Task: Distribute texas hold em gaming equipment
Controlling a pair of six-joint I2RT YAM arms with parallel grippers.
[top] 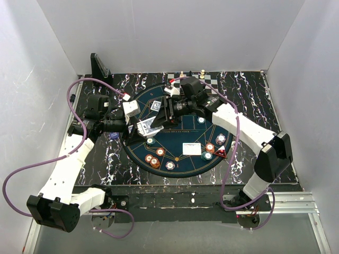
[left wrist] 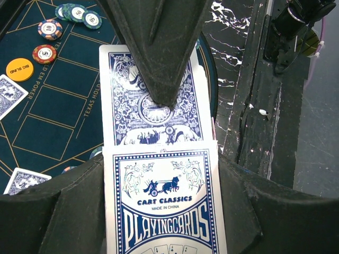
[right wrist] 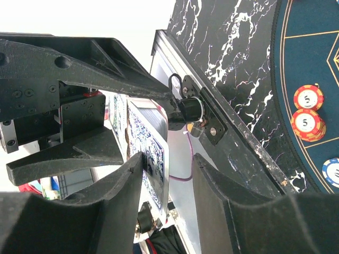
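Card box (left wrist: 165,211): white with blue print, blue patterned border. Playing card (left wrist: 153,100): blue ornate back, white margin. Round mat (top: 183,159): dark blue-teal, gold lines. Table (top: 249,95): black with white marbling. Chips: orange-red and white stripes (right wrist: 308,97); teal and white (left wrist: 91,20). Disc marker (left wrist: 19,69): orange-yellow, dark lettering. Chessboard (top: 212,79): black-and-white checks. Arm cables (top: 21,174): purple.

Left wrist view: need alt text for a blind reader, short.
The left pincer is shut on a blue-backed card box printed "Cart Classics Playing Cards", with a blue-backed playing card sticking out past it. Below lies a dark-blue mat with gold lines, holding chip stacks, an orange "Big Blind" disc and two face-down cards.
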